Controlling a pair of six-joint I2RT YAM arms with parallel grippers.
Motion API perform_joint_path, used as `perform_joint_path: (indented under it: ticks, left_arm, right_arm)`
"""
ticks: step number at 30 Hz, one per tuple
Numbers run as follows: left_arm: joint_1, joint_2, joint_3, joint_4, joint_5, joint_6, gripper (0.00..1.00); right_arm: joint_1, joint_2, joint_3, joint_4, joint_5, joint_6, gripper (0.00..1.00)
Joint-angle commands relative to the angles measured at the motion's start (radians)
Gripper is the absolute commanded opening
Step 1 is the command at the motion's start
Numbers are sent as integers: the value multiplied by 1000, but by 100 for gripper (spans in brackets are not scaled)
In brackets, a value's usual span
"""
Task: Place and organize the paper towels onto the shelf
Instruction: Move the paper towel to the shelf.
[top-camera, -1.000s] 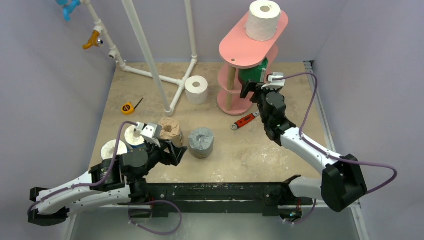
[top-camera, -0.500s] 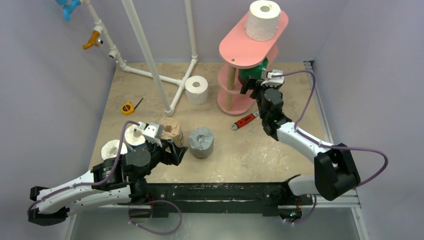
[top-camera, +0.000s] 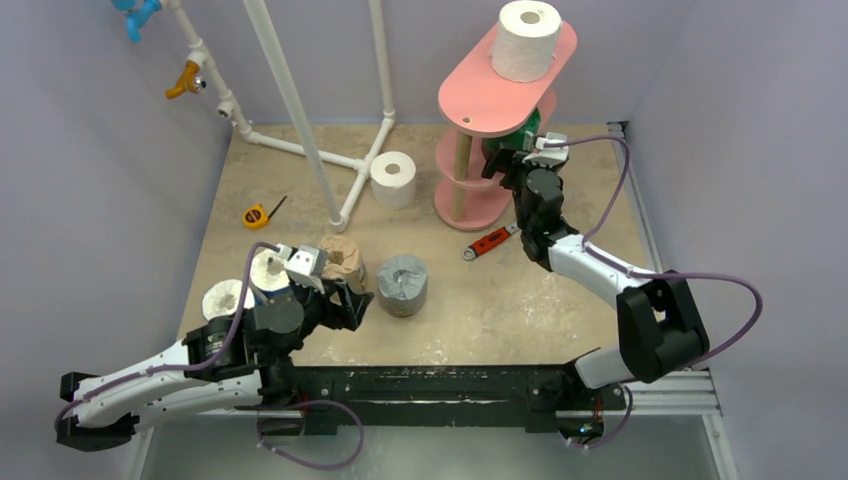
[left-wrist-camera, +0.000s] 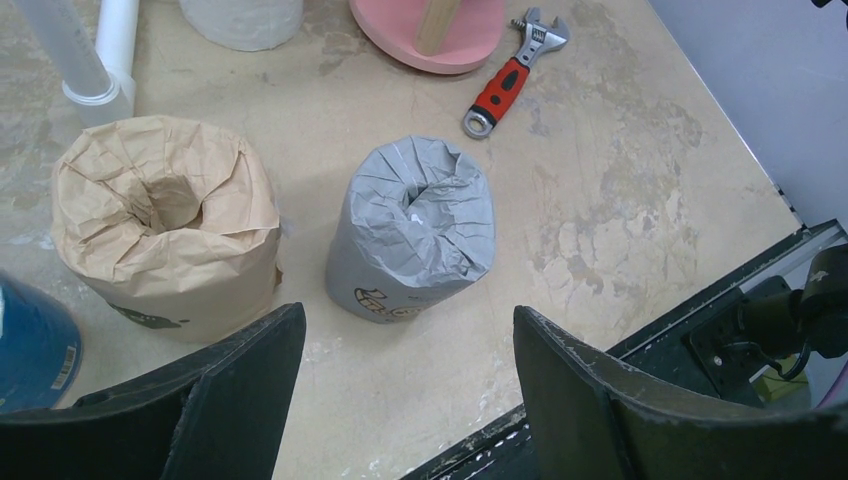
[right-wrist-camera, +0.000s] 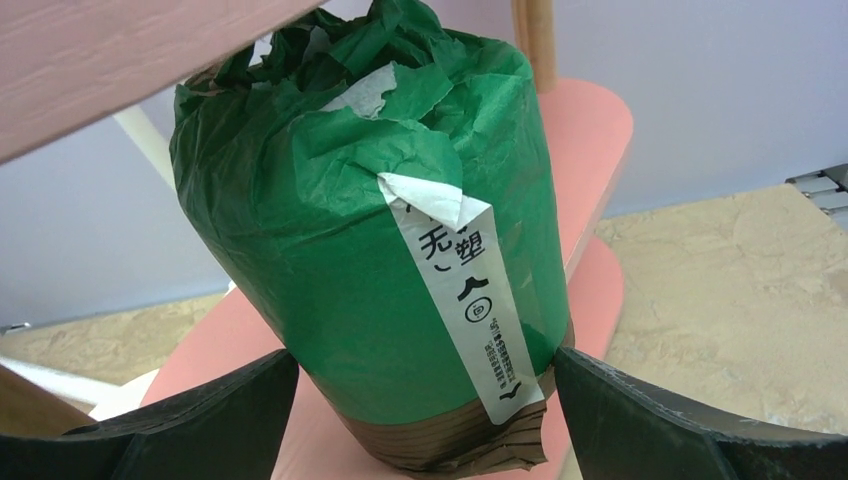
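- My right claw is at the shelf, which stands toward the far edge of the bench, right of centre. The jaws are spread as wide as they go, one finger on each side of the green roll.
- The green roll stands upright on the middle board, tucked under the top board. I judge it set down and let go. I cannot tell whether a pad brushes the wrapper.
- A white roll sits at the far end of the top board.
- My left claw hangs low over the near left part of the bench, mostly open, with nothing in it.
- The grey roll stands just ahead of it, and the tan roll is beside that, near but apart. The blue roll is further left.
- A second white roll stands by the foot of the pipe frame. A third white roll is near the left edge.
- Step in hand, as I judge it: the green roll is placed, and five rolls are left on the bench.
- Next, my right claw should back straight out with its jaws wide, clear of the top board and the post, so the roll does not tip.
- Then the left claw can drop over the grey roll. It probably needs to open wider first.
- The wrench lies between that roll and the shelf, so the carry should pass over it.
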Motion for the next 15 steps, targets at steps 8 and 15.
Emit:
perform_joint_path:
  ticks: [8, 15]
  left_arm:
    - [1, -15, 2, 8, -43, 2, 76]
    - [1, 0, 0, 11, -45, 9, 76]
  right_arm:
    - [-38, 47, 63, 98, 59, -5, 98]
    - [-68, 96, 105, 106, 42, -11, 98]
